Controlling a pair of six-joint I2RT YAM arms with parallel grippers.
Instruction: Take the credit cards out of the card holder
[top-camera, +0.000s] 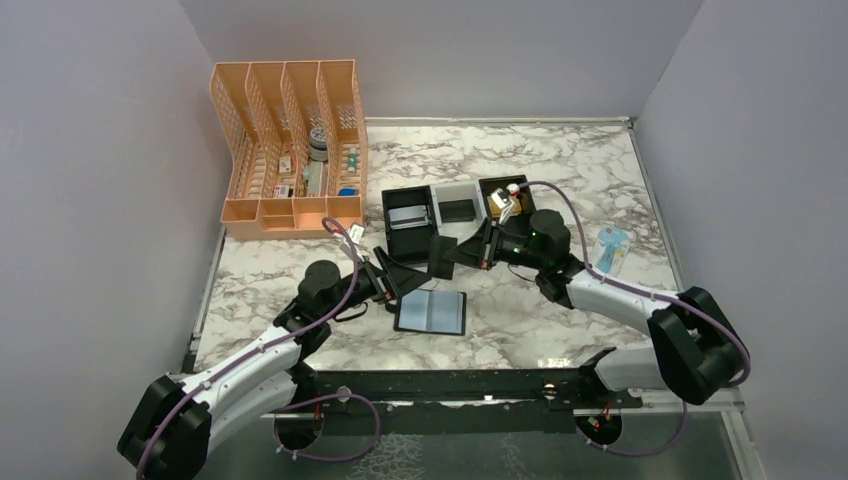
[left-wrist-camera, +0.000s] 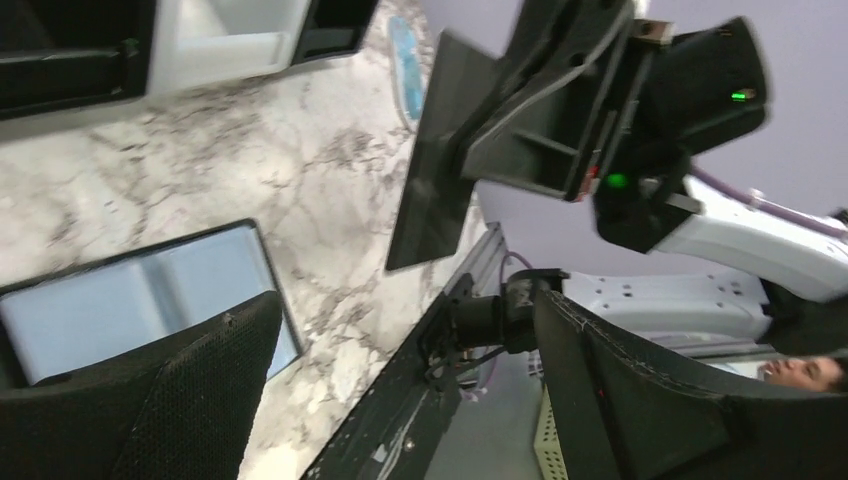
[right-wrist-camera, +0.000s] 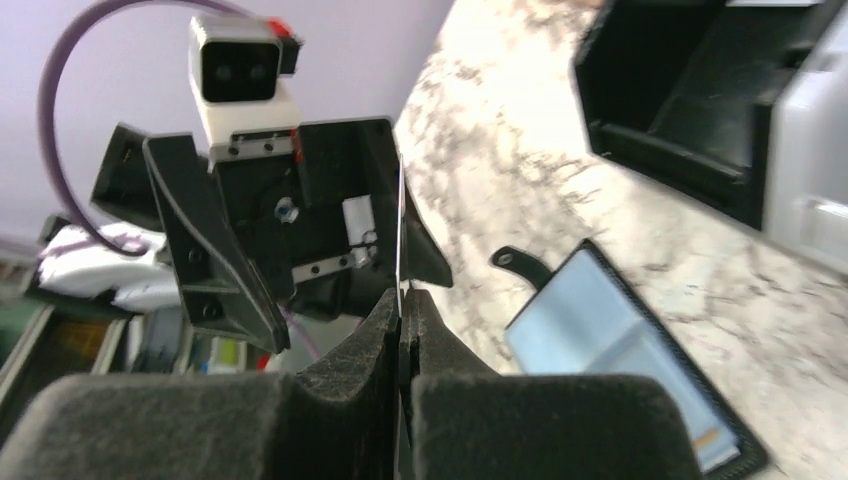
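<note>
The card holder (top-camera: 431, 311) lies open and flat on the marble, its blue-grey lining up; it also shows in the left wrist view (left-wrist-camera: 120, 305) and the right wrist view (right-wrist-camera: 612, 350). A dark grey credit card (top-camera: 442, 257) hangs upright above the table, just beyond the holder. My right gripper (top-camera: 464, 254) is shut on its edge; the card is edge-on between the fingers (right-wrist-camera: 401, 225), and in the left wrist view its flat face (left-wrist-camera: 435, 170) shows. My left gripper (top-camera: 398, 281) stands open just left of the card, nothing between its fingers (left-wrist-camera: 205, 385).
A peach desk organizer (top-camera: 290, 150) stands at the back left. Behind the card sit two black trays (top-camera: 408, 218) (top-camera: 507, 190) with a white one (top-camera: 456, 192) between them. A light blue packet (top-camera: 611, 249) lies to the right.
</note>
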